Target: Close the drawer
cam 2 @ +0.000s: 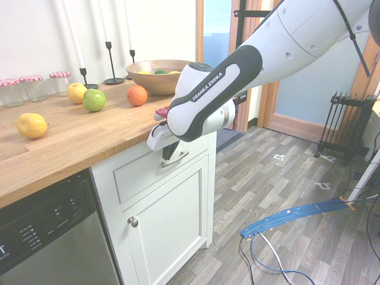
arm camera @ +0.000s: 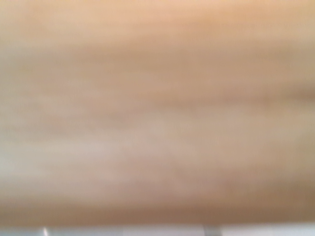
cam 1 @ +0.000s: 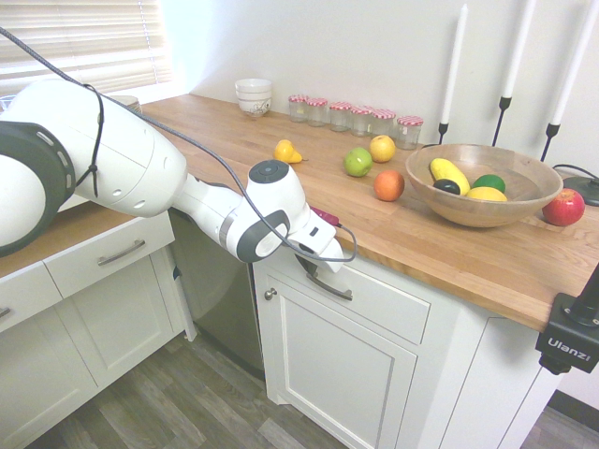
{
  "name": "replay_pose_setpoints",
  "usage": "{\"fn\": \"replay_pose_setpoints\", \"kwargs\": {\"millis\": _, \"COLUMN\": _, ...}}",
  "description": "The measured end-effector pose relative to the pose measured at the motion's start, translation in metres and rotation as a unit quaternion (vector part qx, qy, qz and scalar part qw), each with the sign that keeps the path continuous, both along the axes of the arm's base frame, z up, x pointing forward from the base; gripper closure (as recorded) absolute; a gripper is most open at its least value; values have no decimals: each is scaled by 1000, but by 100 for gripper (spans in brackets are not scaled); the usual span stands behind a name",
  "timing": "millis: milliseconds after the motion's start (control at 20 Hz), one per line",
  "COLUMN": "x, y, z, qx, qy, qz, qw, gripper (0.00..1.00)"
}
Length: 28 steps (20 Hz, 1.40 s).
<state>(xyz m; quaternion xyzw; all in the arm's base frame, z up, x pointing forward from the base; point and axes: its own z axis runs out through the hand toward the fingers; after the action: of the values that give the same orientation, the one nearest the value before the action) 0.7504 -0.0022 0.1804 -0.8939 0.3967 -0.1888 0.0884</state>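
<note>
Your gripper [cam 2: 169, 151] is right at the drawer [cam 1: 374, 297] handle [cam 2: 176, 159], under the desk's front edge; can't tell how open it is. Drawer front looks basically flush, so you're pretty much done, maybe one last nudge.

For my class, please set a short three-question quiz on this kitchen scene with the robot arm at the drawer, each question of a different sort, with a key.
1. True or false: the drawer under the wooden countertop stands pulled far out.
2. Which fruit lies on the countertop outside the bowl, next to the candlestick bases? A. red apple B. banana C. grapes
3. Fill in: the gripper is at the drawer's ____.

Key
1. False: its front looks nearly level with the cabinet face; no wooden inside shows.
2. A
3. handle
</note>
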Motion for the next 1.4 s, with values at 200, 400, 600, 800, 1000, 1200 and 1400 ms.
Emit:
{"fn": "replay_pose_setpoints", "kwargs": {"millis": 200, "x": -12, "y": -1, "z": -12, "qx": 5, "qy": 69, "qz": 3, "qw": 998, "gripper": 100}}
{"fn": "replay_pose_setpoints", "kwargs": {"millis": 400, "x": -39, "y": -4, "z": 4, "qx": -7, "qy": 148, "qz": 3, "qw": 989, "gripper": 100}}
{"fn": "replay_pose_setpoints", "kwargs": {"millis": 600, "x": -74, "y": -18, "z": 40, "qx": -17, "qy": 187, "qz": 4, "qw": 982, "gripper": 100}}
{"fn": "replay_pose_setpoints", "kwargs": {"millis": 800, "x": -122, "y": -47, "z": 69, "qx": -33, "qy": 207, "qz": -2, "qw": 978, "gripper": 100}}
{"fn": "replay_pose_setpoints", "kwargs": {"millis": 1000, "x": -170, "y": -77, "z": 84, "qx": -34, "qy": 220, "qz": -12, "qw": 975, "gripper": 100}}
{"fn": "replay_pose_setpoints", "kwargs": {"millis": 1200, "x": -200, "y": -95, "z": 91, "qx": -32, "qy": 224, "qz": -11, "qw": 974, "gripper": 100}}
{"fn": "replay_pose_setpoints", "kwargs": {"millis": 1400, "x": -212, "y": -103, "z": 99, "qx": -29, "qy": 221, "qz": -9, "qw": 975, "gripper": 100}}
